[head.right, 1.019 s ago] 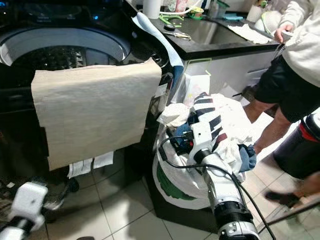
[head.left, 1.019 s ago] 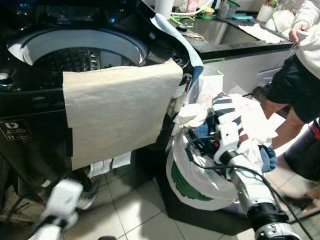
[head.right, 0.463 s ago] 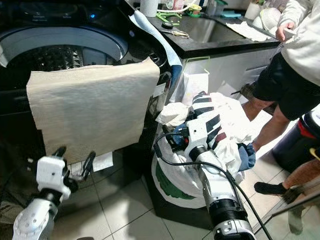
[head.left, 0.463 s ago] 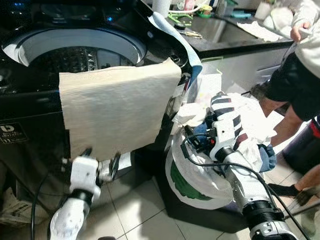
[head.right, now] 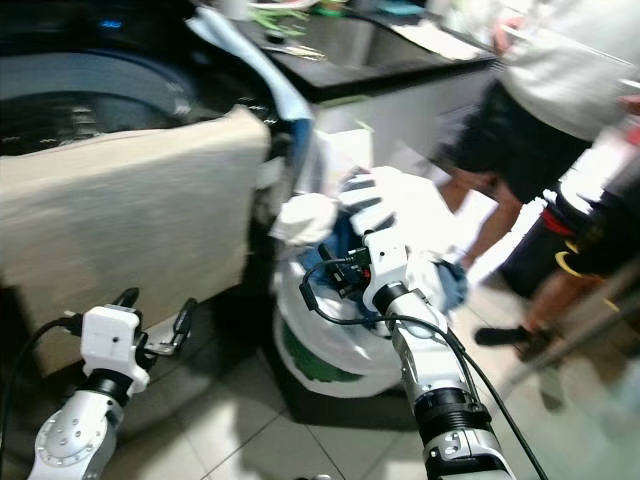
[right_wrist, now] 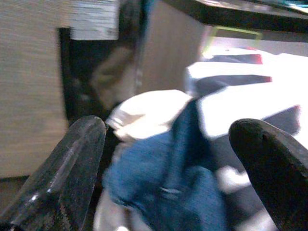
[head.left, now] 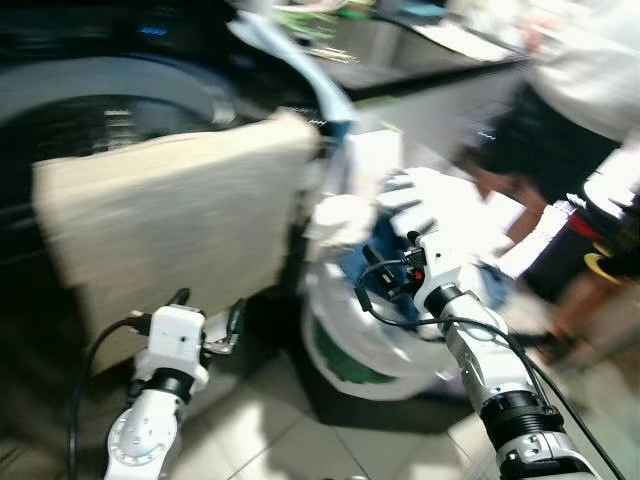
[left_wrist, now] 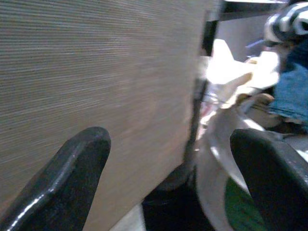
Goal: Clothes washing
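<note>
The black top-loading washing machine (head.left: pixel 110 95) stands with its drum uncovered. A beige sheet (head.left: pixel 170 215) hangs down its front. To its right, a white laundry basket (head.left: pixel 350 345) is heaped with clothes: a black-and-white striped garment (head.right: pixel 362 195), a white piece (right_wrist: pixel 144 113) and a blue garment (right_wrist: pixel 166 185). My right gripper (right_wrist: pixel 171 144) is open, pointing into the heap just above the blue garment. My left gripper (head.left: pixel 208 306) is open and raised in front of the lower part of the beige sheet (left_wrist: pixel 96 77). The head views are blurred.
A dark counter with a sink (head.left: pixel 420 45) runs behind the basket. A person in black shorts and a white top (head.left: pixel 555 125) stands at the right, with a second person's legs (head.right: pixel 590 225) close by. Tiled floor (head.left: pixel 270 440) lies in front.
The whole picture has swung and blurred, so the camera moved. My left arm rose from the floor area to the front of the beige sheet. My right gripper stays over the basket's clothes.
</note>
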Motion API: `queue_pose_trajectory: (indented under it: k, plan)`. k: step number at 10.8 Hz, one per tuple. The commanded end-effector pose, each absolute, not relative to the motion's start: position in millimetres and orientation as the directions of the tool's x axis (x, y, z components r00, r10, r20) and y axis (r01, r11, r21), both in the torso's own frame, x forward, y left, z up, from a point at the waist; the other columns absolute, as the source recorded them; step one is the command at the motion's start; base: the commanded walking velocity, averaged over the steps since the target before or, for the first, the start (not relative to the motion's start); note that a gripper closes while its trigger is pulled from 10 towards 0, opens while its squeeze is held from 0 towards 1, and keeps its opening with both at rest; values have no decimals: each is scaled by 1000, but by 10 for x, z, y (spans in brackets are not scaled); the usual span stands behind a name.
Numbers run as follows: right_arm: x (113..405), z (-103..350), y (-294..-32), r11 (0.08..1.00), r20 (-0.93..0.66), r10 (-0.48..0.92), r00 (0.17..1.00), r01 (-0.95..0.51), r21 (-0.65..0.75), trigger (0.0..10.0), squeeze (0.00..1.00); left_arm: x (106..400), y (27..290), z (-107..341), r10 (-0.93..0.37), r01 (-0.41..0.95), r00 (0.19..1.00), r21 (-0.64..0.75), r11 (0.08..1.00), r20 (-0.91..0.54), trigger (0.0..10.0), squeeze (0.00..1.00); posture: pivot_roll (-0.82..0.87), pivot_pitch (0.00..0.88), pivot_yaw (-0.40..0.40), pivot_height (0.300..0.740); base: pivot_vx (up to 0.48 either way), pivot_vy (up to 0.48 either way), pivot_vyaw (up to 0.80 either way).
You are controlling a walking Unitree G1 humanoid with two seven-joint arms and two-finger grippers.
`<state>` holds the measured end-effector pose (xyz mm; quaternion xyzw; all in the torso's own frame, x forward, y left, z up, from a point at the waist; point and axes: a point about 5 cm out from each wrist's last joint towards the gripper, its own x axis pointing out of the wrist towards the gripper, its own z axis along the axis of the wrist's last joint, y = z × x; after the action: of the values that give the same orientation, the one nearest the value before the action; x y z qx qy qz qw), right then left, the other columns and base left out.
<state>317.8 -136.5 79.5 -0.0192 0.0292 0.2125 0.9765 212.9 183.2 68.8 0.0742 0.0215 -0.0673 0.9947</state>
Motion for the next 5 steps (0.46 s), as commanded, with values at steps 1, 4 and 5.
queue_pose_trajectory:
  k: [1, 4, 5]
  plan:
    - [3211, 842, -1445, 914, -52, 399, 915, -402, -62, 10000, 0, 2157, 1780, 723, -128, 133, 991, 143, 981, -42, 10000, 0, 212, 0, -168, 740, 0, 0, 0]
    - [3258, 904, -1470, 907, -44, 412, 910, -414, -82, 10000, 0, 2165, 1774, 695, -97, 103, 994, 129, 986, -51, 10000, 0, 208, 0, -186, 740, 0, 0, 0]
    - [3267, 920, -1468, 907, -37, 413, 910, -415, -79, 10000, 0, 2164, 1758, 694, -92, 98, 995, 126, 987, -49, 10000, 0, 206, 0, -189, 740, 0, 0, 0]
